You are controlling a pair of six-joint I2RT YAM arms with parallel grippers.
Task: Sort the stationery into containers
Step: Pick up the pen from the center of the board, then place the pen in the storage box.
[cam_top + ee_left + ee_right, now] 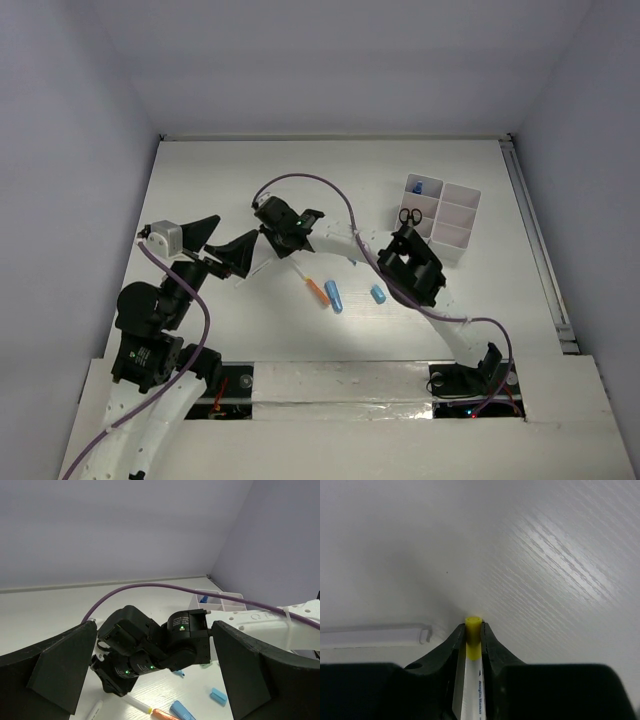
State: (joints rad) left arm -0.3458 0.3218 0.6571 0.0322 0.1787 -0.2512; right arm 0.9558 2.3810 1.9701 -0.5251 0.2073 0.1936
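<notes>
My right gripper (pixel 473 627) points down at the table, its jaws pressed on both sides of the yellow end of a thin white pen (pixel 473 690) that lies there. In the top view this gripper (pixel 283 240) is left of centre. Just left of it my left gripper (pixel 225 244) hangs wide open and holds nothing. A second white pen (pixel 370 635) lies beside the held one. An orange marker (pixel 317 291), a blue marker (pixel 333 296) and a small blue piece (pixel 378 294) lie mid-table. The white containers (pixel 455 234) at the right hold black-handled scissors (pixel 410 217) and a small blue item (pixel 419 187).
The right arm (pixel 420 275) stretches across the table from its base at the near right, passing just in front of the containers. In the left wrist view the right wrist (pixel 165 645) fills the space between my left fingers (pixel 55 675). A small teal piece (pixel 178 672) lies under it.
</notes>
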